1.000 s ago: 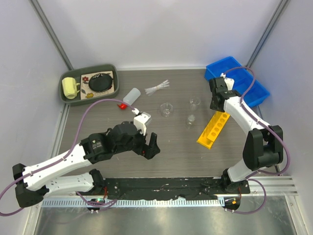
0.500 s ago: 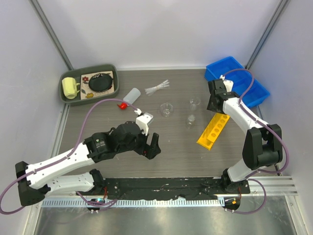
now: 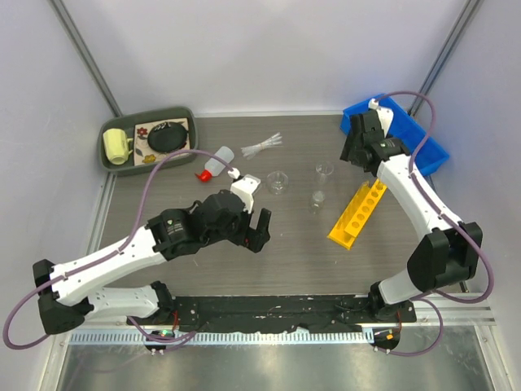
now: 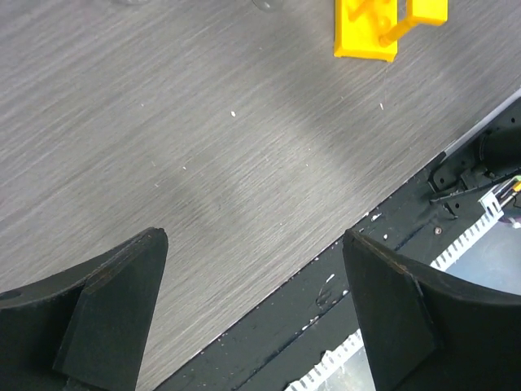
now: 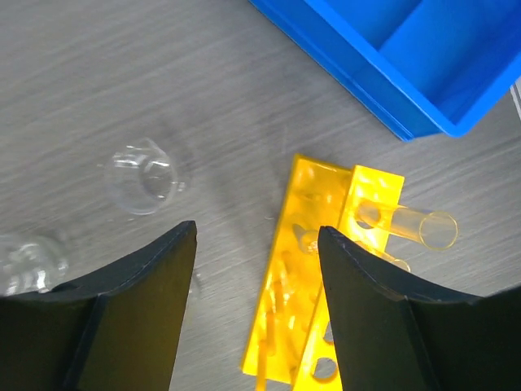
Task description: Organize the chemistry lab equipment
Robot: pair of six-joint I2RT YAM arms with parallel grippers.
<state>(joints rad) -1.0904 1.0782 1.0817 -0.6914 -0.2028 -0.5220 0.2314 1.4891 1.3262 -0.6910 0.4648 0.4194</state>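
Chemistry lab equipment lay scattered over the table (image 4: 244, 147), not yet gathered. At far left a green tray (image 3: 142, 165) held a yellow mug (image 3: 116, 146) and a round black object (image 3: 168, 136), neither part of the job; the white squeeze bottle (image 3: 218, 159) lay on its side just right of the tray, red cap toward the arms; the thin clear pipettes (image 3: 262, 147) lay in a loose bundle beyond it. The left gripper (image 3: 254, 233) hovered over bare table, jaws spread wide and empty; three small glass beakers (image 3: 278, 181) stood apart at mid-table. The long yellow rack (image 3: 356, 213) stood upright on its base, one clear tube (image 5: 411, 221) lodged in a hole; the right gripper (image 5: 256, 230) hung above the rack's far end, fingers parted, gripping nothing; a blue bin (image 3: 430, 151) stood at far right.

Probable faults:
- A descending finger could topple a beaker, because clear glass is hard to locate.
- Lifting the rack tilted could shed the tube.
- The bottle could roll if pinched off-centre.
- A pipette could slip from a loose pinch.
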